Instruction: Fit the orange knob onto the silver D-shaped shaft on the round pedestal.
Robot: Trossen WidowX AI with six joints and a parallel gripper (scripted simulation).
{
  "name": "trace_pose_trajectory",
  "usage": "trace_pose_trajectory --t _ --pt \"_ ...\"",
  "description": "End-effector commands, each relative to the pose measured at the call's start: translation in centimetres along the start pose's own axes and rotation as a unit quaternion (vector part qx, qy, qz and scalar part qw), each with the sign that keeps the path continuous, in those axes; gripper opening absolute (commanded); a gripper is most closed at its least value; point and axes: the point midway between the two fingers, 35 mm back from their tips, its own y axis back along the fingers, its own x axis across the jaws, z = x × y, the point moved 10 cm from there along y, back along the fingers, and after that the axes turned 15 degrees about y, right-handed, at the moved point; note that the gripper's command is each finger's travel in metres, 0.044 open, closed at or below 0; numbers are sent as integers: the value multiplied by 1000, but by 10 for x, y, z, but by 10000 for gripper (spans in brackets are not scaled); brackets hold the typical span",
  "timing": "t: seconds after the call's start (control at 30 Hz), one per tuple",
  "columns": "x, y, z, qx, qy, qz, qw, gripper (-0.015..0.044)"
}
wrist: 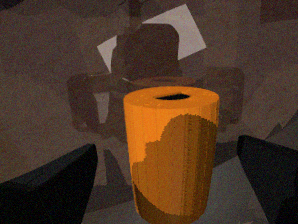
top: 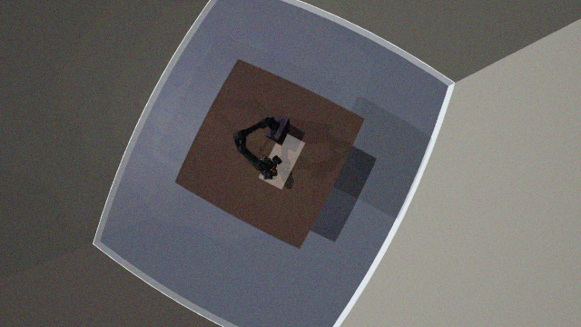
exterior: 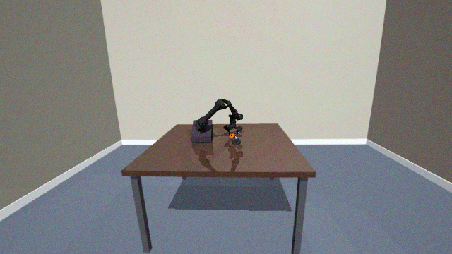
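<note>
The orange knob (top: pixel 272 169) (exterior: pixel 232 135) (wrist: pixel 172 150) is off the shaft, between my spread fingers. In the wrist view its hole faces up and toward me, a dark slot in its end face; it is not facing down. My gripper (exterior: pixel 233 132) (wrist: pixel 169 149) is open, with a gap between the knob and each finger. The dark round pedestal (exterior: pixel 236 142) stands on the table just below and right of the knob in the exterior view, with the small silver shaft (exterior: pixel 235 137) on top. Whether the knob touches the pedestal, and the shaft's flat side, are too small to tell.
The brown table (top: pixel 290 222) (exterior: pixel 169 164) carries the arm's purple base block (top: pixel 283 129) (exterior: pixel 202 137), left of the pedestal in the exterior view. A pale bright patch (top: pixel 295 143) (wrist: pixel 192 35) and arm shadows lie on the table top.
</note>
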Motion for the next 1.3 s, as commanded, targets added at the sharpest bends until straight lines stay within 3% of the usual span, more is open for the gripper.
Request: trace_pose_trajectory --t 0.0,0.27,0.43,0.87,1.07,1.27 --pt "0 0 0 0 -1 0 1000 440" --pt "1 4 0 1 -1 0 1000 440" --pt "0 61 -1 2 0 -1 1000 440" --pt "0 61 -1 1 9 -1 1000 440" --pt "2 62 -6 -11 284 -9 959 440" --pt "4 63 -13 -19 566 -26 823 440"
